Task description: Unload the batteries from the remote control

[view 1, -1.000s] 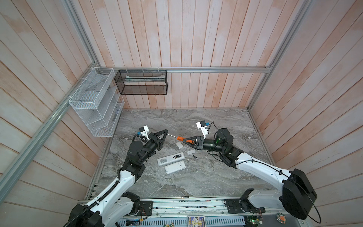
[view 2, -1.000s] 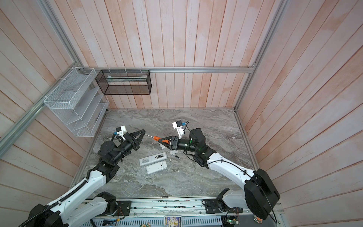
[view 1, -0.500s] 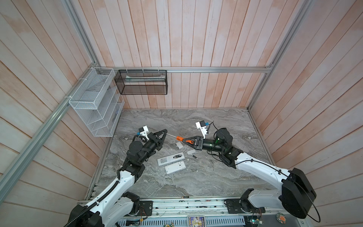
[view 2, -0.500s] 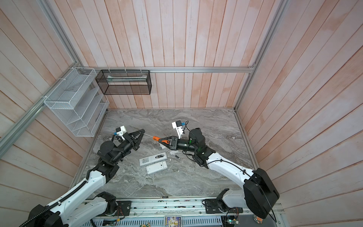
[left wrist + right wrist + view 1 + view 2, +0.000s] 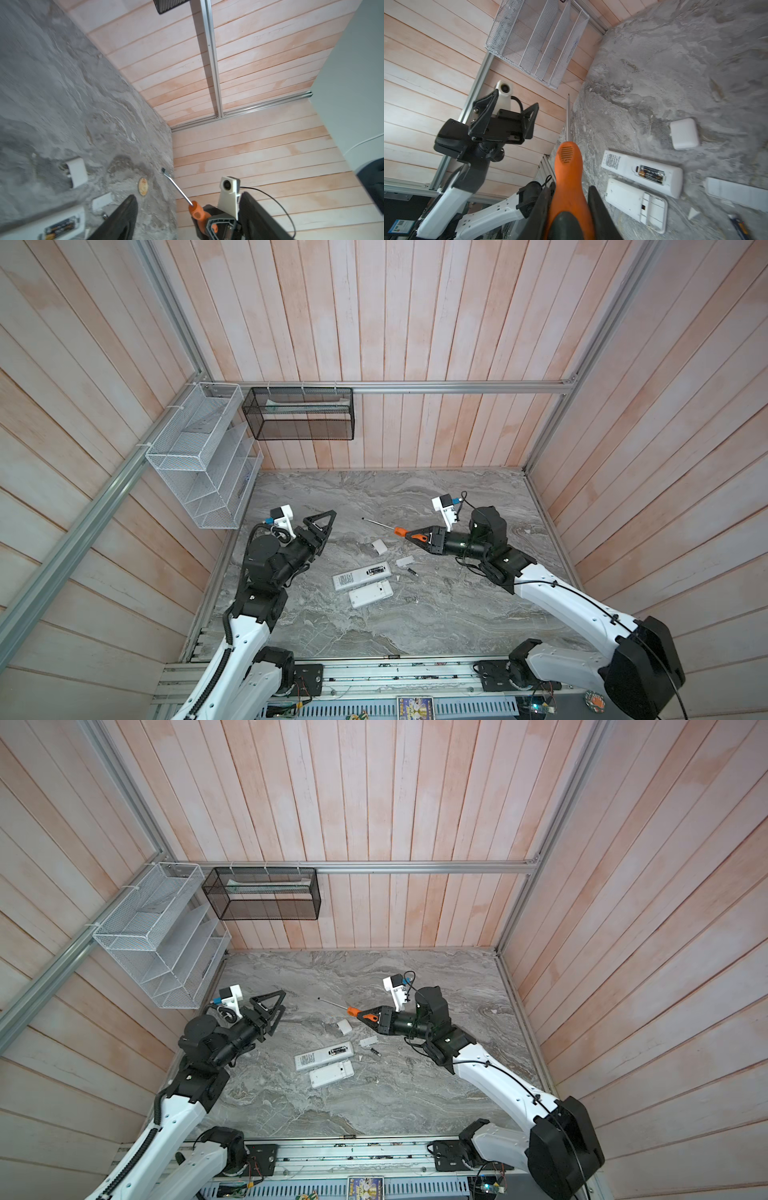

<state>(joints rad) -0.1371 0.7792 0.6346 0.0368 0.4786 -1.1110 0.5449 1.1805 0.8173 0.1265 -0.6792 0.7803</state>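
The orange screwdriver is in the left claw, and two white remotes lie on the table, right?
No. The right claw holds the orange screwdriver, as the right wrist view shows; the left claw is empty. Two white remotes do lie on the table.

Soft, even light is spreading all around. In both top views the wood walls (image 5: 374, 323) are glowing pale and bending near the edges. Faint shadows are lying on the gray table (image 5: 415, 614). The left wrist view is smearing the table with blur. The right wrist view is showing the batteries (image 5: 651, 174) clear and the screwdriver (image 5: 566, 164) soft up close.
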